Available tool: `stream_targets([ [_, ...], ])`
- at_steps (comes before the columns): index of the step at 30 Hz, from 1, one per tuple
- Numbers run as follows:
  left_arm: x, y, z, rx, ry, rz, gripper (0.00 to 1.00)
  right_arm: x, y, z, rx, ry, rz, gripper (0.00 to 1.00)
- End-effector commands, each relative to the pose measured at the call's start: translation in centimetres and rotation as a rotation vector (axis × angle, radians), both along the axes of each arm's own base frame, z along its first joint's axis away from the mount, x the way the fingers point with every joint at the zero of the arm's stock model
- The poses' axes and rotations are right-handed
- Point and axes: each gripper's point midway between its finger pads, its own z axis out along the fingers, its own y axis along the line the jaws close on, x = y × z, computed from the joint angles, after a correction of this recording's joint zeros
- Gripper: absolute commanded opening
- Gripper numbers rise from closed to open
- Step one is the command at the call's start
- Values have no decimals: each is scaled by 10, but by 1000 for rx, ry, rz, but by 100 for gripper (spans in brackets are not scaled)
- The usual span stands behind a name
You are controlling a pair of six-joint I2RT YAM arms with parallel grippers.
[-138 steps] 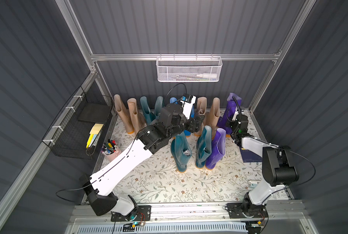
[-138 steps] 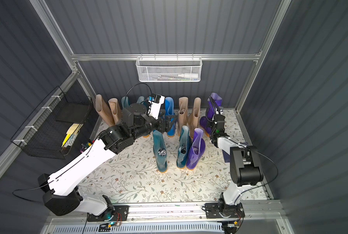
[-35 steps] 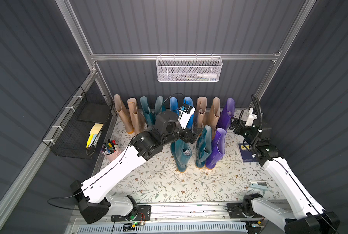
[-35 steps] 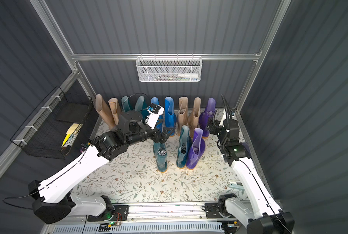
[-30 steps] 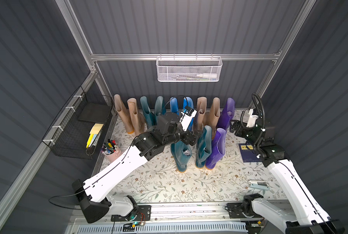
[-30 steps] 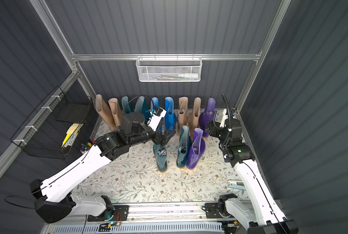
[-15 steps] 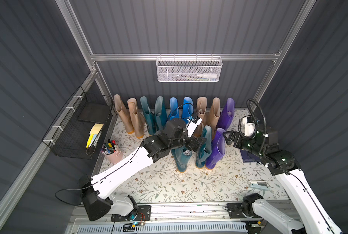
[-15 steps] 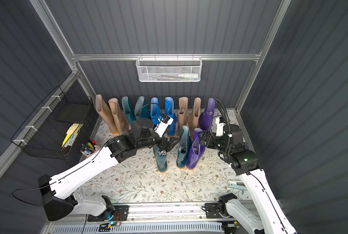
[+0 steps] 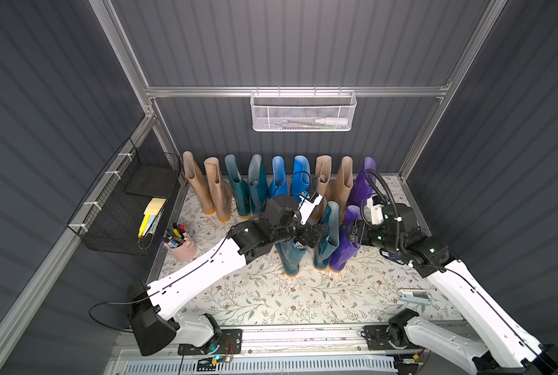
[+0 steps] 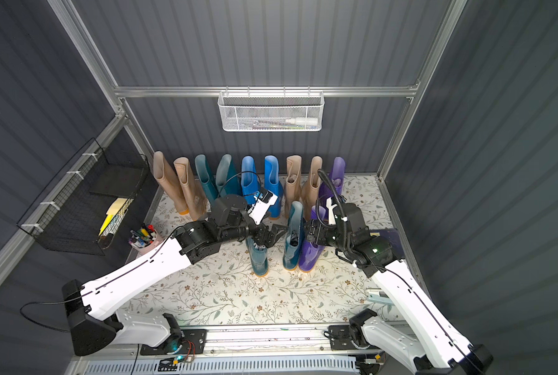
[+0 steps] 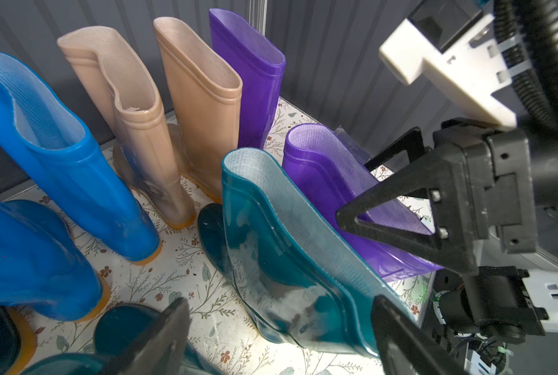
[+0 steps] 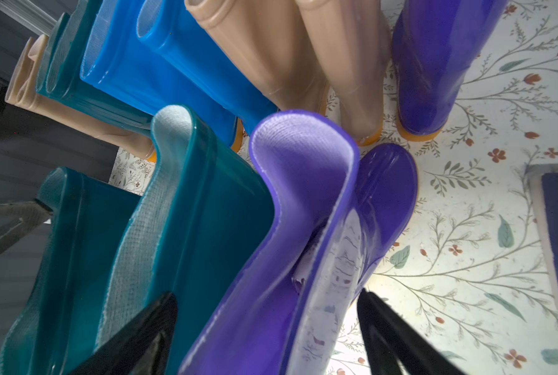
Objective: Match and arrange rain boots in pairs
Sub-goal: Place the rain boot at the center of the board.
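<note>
Left gripper (image 10: 269,236): jaws spread, gripping nothing, just beside front teal boot (image 10: 295,227).
Right gripper (image 12: 266,295): jaws spread either side of front purple boot (image 12: 303,168) top.

Both top views sit high at the front and look steeply down toward the back wall, covering the whole floral tabletop (image 9: 271,302), both arms and the back boot row (image 9: 298,175). The left wrist view is close and looks across the front teal boot (image 11: 271,243). The right wrist view is very close and looks down onto the front purple boot (image 12: 303,162). Both wrist views share these two boots.
</note>
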Motion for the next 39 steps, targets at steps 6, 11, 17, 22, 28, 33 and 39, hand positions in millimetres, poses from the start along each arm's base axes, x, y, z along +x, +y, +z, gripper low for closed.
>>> stream_targets([
  [6,-5,5,12,-31,-10,13,89,0,-10,-17,-104,38,-72,76],
  [11,-5,8,12,-29,-13,20,90,2,-8,-24,-131,54,-67,67],
  [17,-6,11,10,-27,-11,27,90,1,-6,-27,-133,62,-57,31],
  [22,-6,11,11,-35,-11,26,90,1,-1,-18,-80,23,-48,13],
  [28,-7,11,12,-37,-10,23,90,-4,-10,-5,-89,-17,-64,1],
  [33,-8,10,16,-49,-17,16,91,-7,-14,7,-72,-57,-73,0],
  [39,-9,10,16,-50,-18,10,91,-14,-23,17,-82,-79,-93,0],
])
